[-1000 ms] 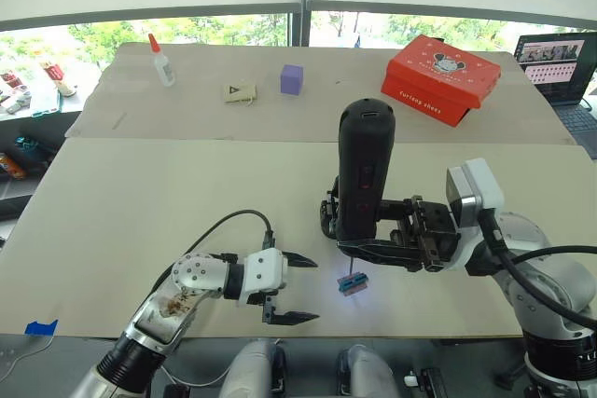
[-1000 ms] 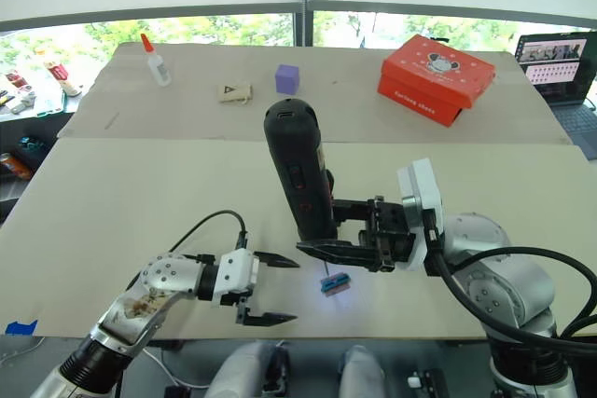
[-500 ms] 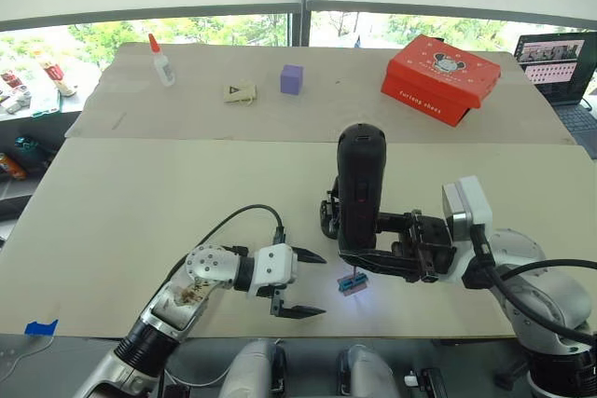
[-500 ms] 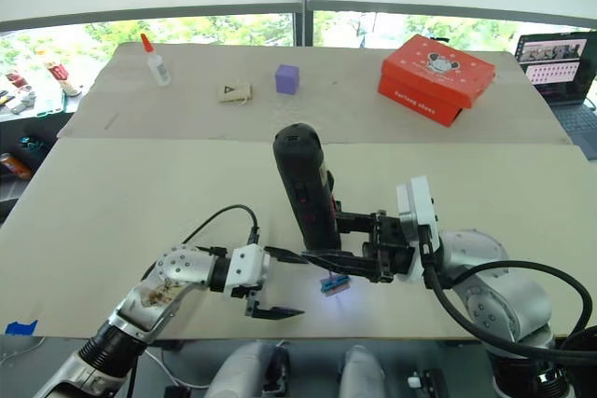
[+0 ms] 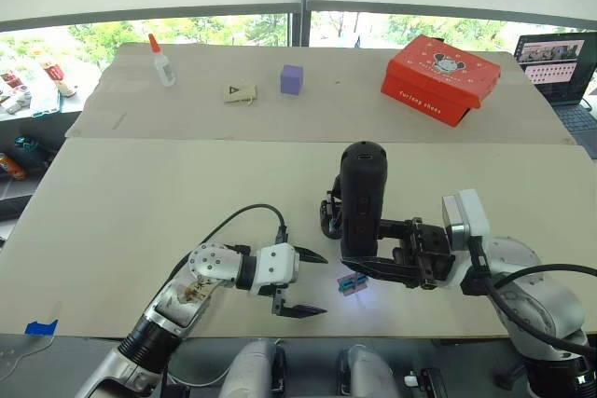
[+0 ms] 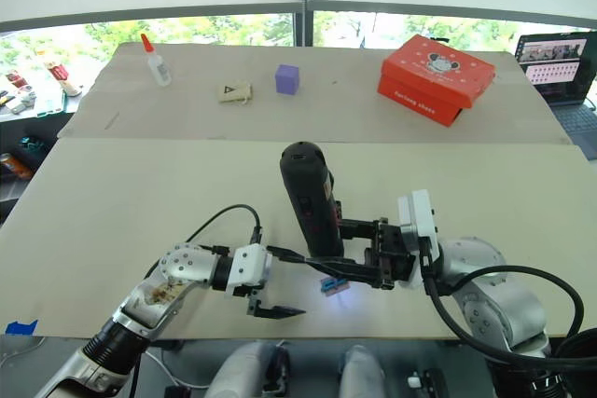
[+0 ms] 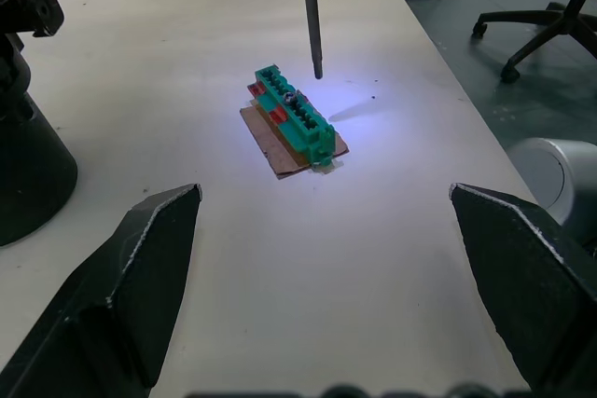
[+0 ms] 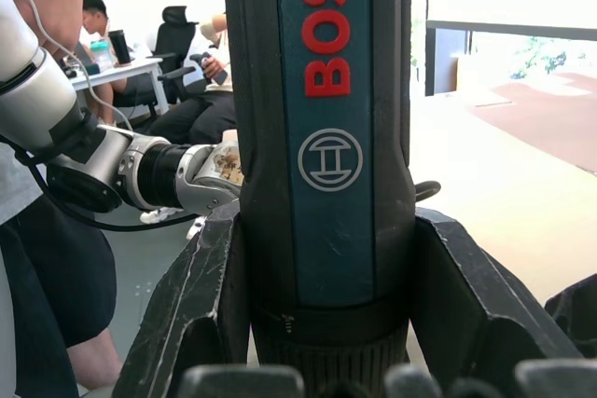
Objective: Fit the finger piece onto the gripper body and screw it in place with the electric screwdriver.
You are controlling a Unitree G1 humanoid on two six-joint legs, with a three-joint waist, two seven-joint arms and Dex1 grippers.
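Observation:
The electric screwdriver [image 5: 362,198] stands upright with my right gripper [image 5: 375,264] shut on its lower handle [image 8: 326,184]. Its thin bit [image 7: 311,16] points down, the tip just above a small green-and-brown block [image 7: 294,118] lit by the tool's light. The gripper body [image 5: 328,215] is mostly hidden behind the screwdriver; its dark round base [image 7: 23,151] sits on the table. My left gripper [image 5: 322,282] lies low on the table left of the block, open, with nothing between its fingers [image 7: 140,267]. The finger piece is out of view.
At the back of the table sit a red box [image 5: 441,76], a purple cube [image 5: 292,78], a small card [image 5: 240,92] and a glue bottle [image 5: 160,61]. A laptop [image 5: 555,62] stands far right. People sit at a desk [image 8: 140,53] beyond the table.
The right gripper has lowered the screwdriver, bringing the bit down toward the block. The left gripper moved right toward the block, then held still, staying open.

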